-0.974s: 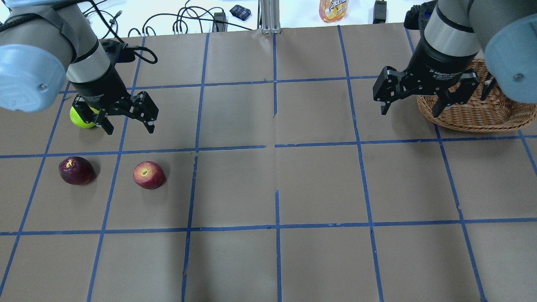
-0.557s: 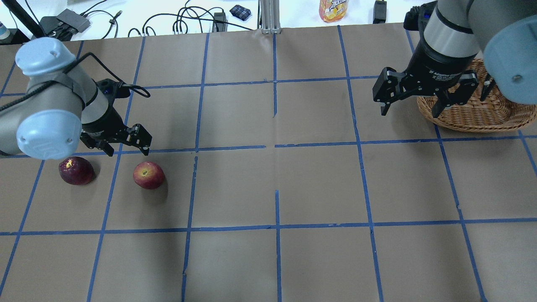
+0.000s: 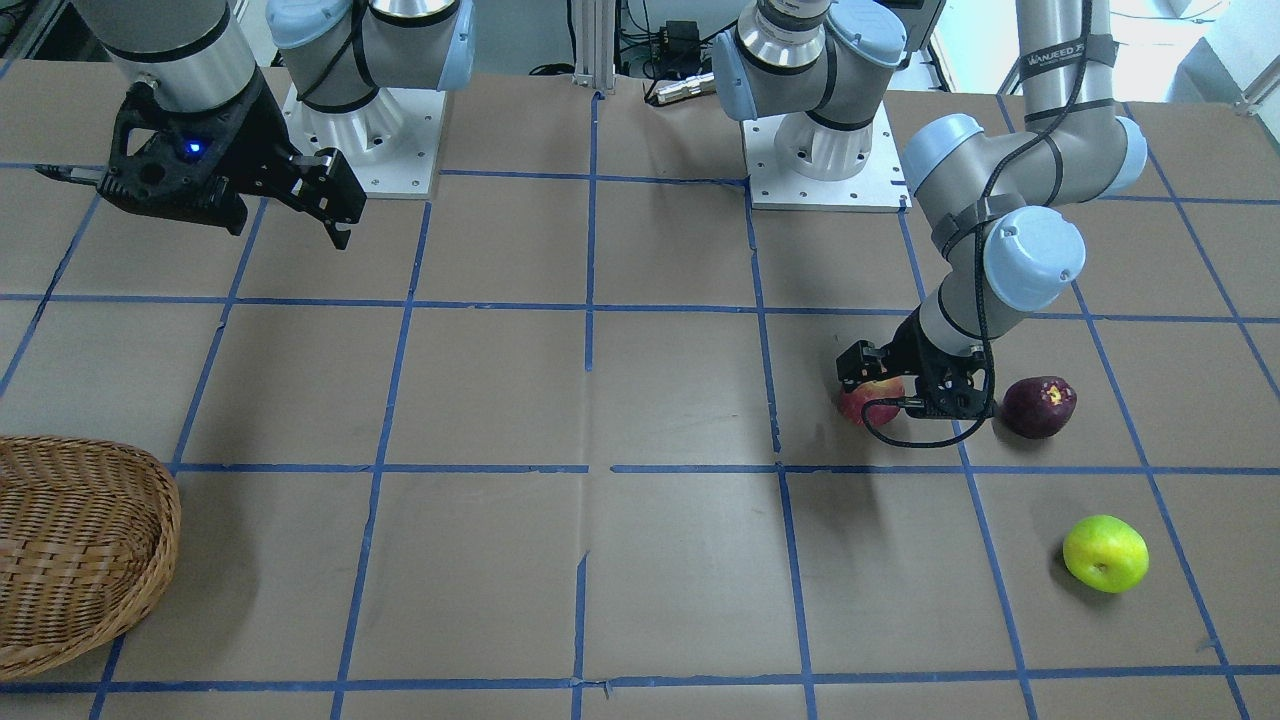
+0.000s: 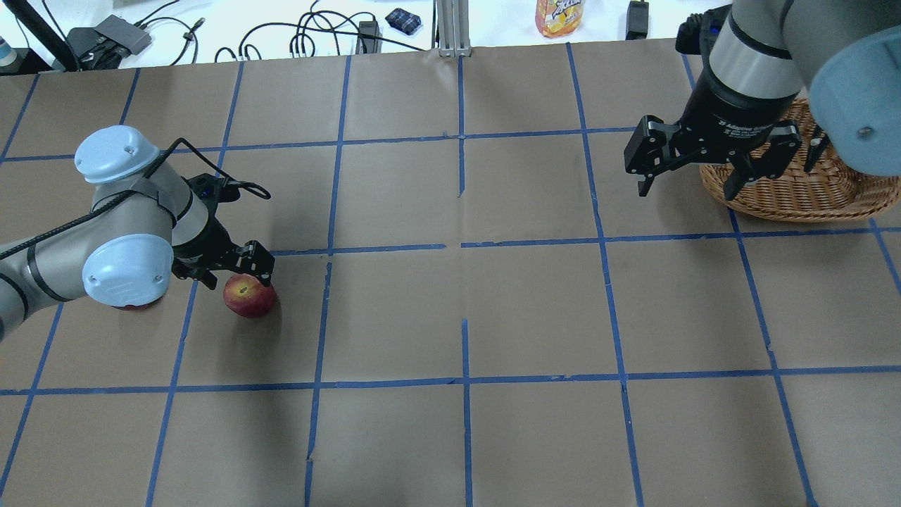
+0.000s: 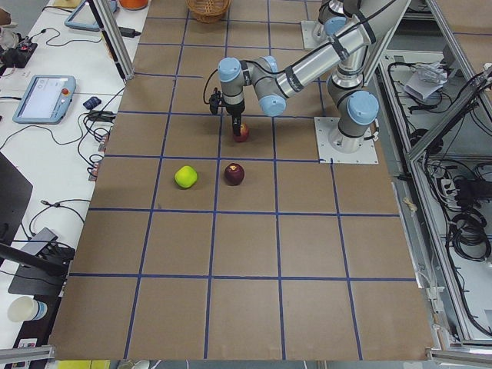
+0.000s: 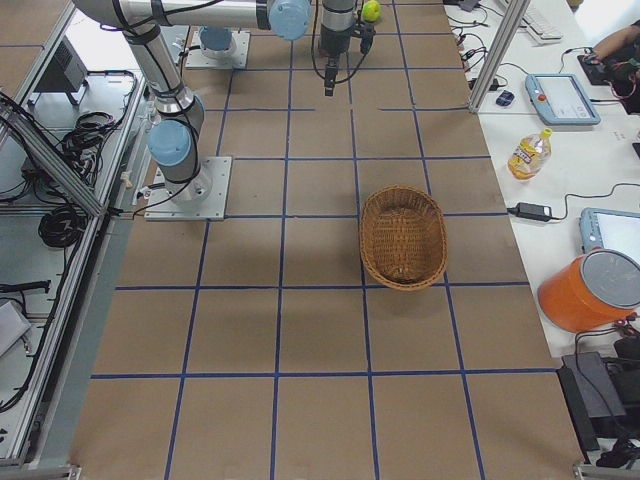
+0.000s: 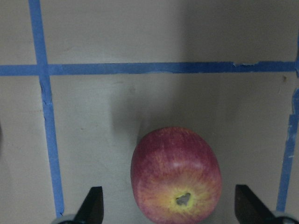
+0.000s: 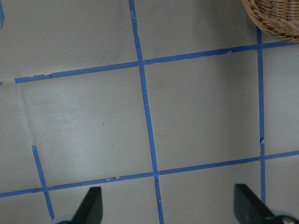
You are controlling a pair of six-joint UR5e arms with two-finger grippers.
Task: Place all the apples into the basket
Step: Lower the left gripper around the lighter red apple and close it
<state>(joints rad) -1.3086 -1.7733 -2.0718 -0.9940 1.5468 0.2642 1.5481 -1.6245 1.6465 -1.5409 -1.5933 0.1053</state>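
Basket holds nothing yet; I'm on the first of three apples.
Left end effector (image 4: 239,282) hangs spread wide either side of the red apple (image 4: 250,297), not clamped; purple apple (image 3: 1040,405) sits near its wrist, green apple (image 3: 1105,552) well apart; right end effector (image 4: 686,191) hovers spread beside the basket (image 4: 802,201); a long run of tabletop (image 4: 535,310) lies between.

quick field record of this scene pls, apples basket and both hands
left hand: open, low, fingers either side of red apple, not gripping
right hand: open, empty, raised near basket
maroon apple: untouched, beside red apple
green apple: untouched, apart from the others
basket: empty
apples in basket: none
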